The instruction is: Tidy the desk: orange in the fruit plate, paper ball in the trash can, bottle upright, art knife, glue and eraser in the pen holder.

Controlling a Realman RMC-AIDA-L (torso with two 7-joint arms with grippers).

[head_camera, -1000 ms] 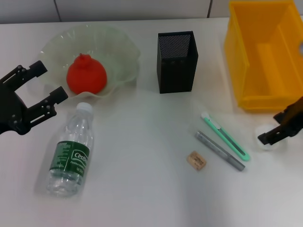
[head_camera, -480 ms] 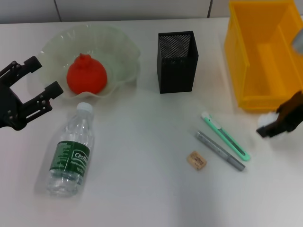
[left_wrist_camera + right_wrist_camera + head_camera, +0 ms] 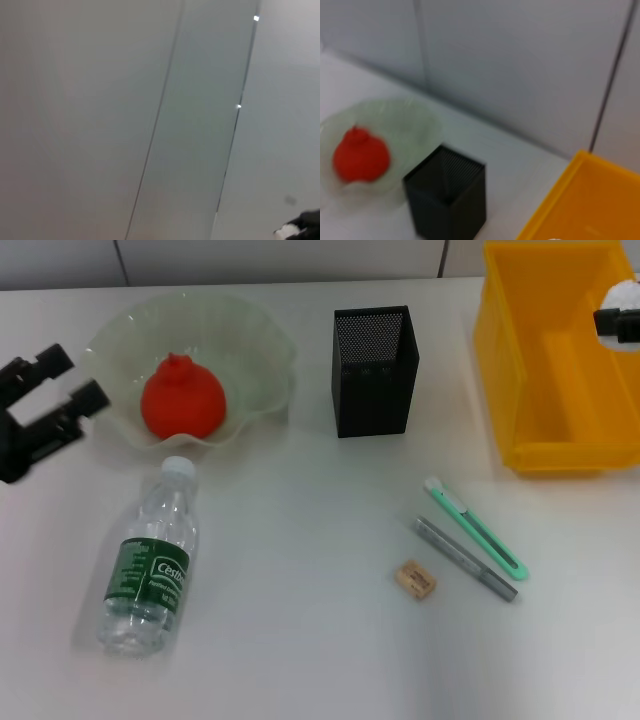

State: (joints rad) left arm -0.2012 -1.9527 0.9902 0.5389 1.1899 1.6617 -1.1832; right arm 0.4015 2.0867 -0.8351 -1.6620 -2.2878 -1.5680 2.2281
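The orange [image 3: 182, 397] lies in the pale green fruit plate [image 3: 255, 345]; both also show in the right wrist view, orange [image 3: 360, 157]. The clear bottle [image 3: 150, 565] lies on its side in front of the plate. The green art knife [image 3: 475, 527], grey glue stick [image 3: 465, 558] and tan eraser [image 3: 414, 580] lie together right of centre. Behind them stands the black mesh pen holder [image 3: 373, 370]. At the right edge my right gripper [image 3: 622, 318] is letting go of the white paper ball [image 3: 620, 292], above the yellow trash can [image 3: 550, 455]. My left gripper [image 3: 62, 382] hangs open left of the plate.
The yellow trash can [image 3: 590, 200] is a deep open bin at the back right, beside the pen holder [image 3: 447, 200]. A grey panelled wall runs behind the desk. The bottle's cap points toward the plate.
My right gripper has lifted the paper ball off the desk and carried it up and back over the yellow trash can. The left gripper has drawn back to the left, away from the bottle.
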